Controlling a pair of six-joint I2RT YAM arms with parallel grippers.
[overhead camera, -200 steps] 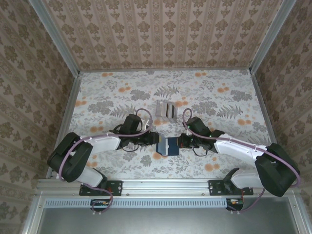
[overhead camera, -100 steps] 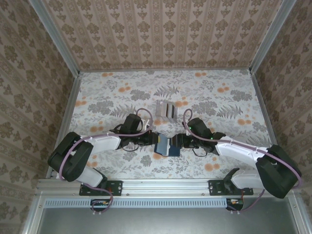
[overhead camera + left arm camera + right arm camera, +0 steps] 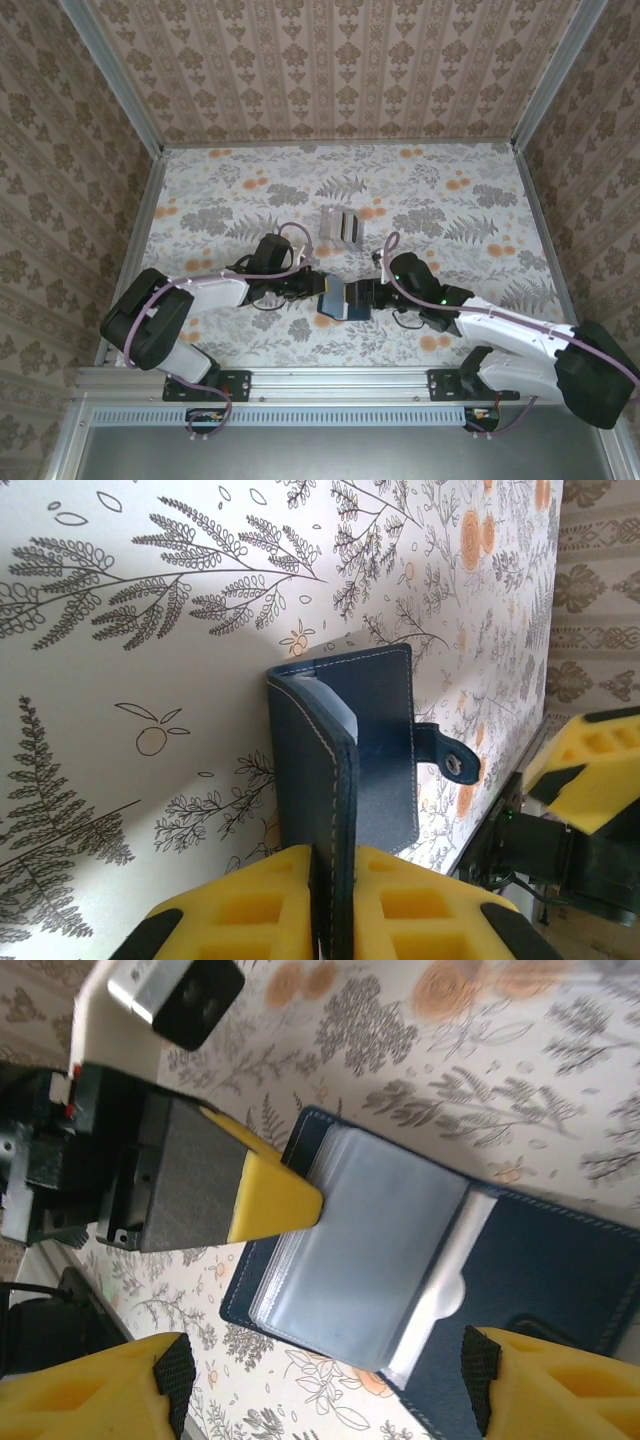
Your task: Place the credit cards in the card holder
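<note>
The dark navy card holder [image 3: 338,299] lies open on the floral table, with its clear plastic sleeves [image 3: 370,1260] facing up. My left gripper [image 3: 335,912] is shut on the holder's left flap [image 3: 312,770], holding it upright on edge. The snap tab [image 3: 450,758] sticks out on the far side. In the right wrist view a yellow fingertip [image 3: 272,1196] of the left gripper rests on the holder's left edge. My right gripper [image 3: 325,1390] is open above the holder's right half, fingers wide apart and holding nothing. Pale grey striped cards [image 3: 340,225] lie beyond the holder.
The floral table [image 3: 450,210] is enclosed by patterned walls on three sides. An aluminium rail [image 3: 340,380] runs along the near edge. Both arms reach inward, and their grippers meet at the holder in the table's middle front.
My right arm has swung lower toward the near edge, its gripper staying at the holder's right side. The holder has stayed in place. My left arm has barely moved.
</note>
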